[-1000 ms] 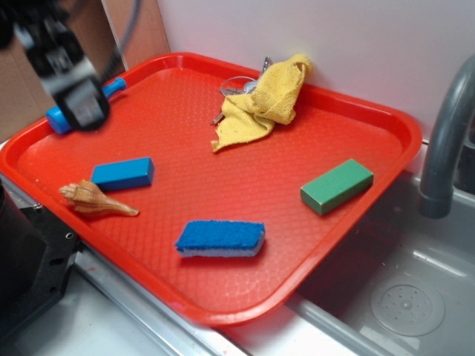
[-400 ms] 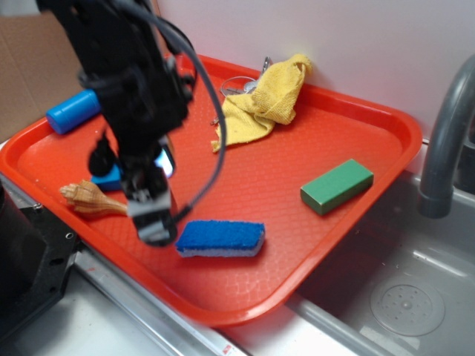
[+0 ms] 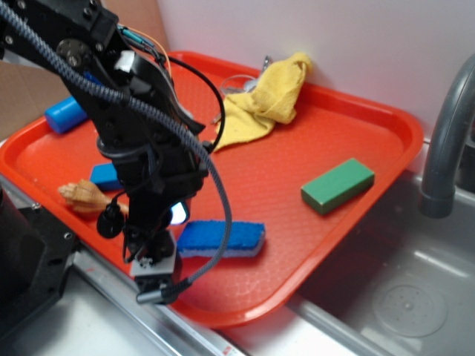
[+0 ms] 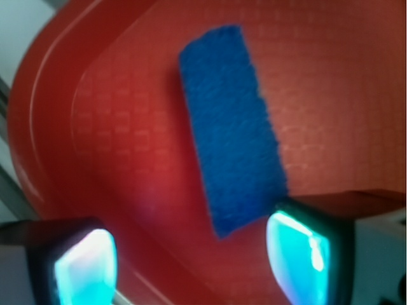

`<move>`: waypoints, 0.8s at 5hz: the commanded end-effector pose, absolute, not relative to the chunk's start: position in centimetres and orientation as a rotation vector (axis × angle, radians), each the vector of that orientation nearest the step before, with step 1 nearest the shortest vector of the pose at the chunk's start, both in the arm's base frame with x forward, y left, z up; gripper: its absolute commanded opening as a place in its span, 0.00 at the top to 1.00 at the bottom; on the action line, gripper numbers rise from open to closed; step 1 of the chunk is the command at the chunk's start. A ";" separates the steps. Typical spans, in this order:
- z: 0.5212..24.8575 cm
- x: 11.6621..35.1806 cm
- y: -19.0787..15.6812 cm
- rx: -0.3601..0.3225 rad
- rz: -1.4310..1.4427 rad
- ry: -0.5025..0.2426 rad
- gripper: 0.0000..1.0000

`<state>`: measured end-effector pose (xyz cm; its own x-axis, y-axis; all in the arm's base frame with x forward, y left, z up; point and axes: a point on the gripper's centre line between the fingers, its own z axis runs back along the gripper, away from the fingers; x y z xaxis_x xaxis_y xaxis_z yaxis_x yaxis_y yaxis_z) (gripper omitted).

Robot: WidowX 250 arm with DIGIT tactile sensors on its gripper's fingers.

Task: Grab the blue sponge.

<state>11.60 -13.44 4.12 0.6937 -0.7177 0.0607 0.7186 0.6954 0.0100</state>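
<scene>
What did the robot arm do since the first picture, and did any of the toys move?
The arm swung from the tray's far left corner toward the near edge; its gripper now sits low beside the blue sponge's left end, fingers open, holding nothing. The sponge, green block, yellow cloth, shell and red tray stayed put.

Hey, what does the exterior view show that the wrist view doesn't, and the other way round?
Only the exterior view shows the yellow cloth, green block, blue block, seashell, blue bottle toy, faucet and the arm's body. Only the wrist view shows the jaws standing open, with the gripper beside the sponge's near end, one glowing finger pad touching or nearly touching its corner. Both show the blue sponge on the red tray.
</scene>
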 end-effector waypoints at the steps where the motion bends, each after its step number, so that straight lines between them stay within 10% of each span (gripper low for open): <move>1: 4.6 11.1 -13.7 -0.022 -0.794 -0.082 0.00; 4: 4.9 15.1 -14.5 -0.039 -0.791 -0.095 0.00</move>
<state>15.08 -14.22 4.09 0.6992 -0.7124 0.0601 0.7139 0.7002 -0.0049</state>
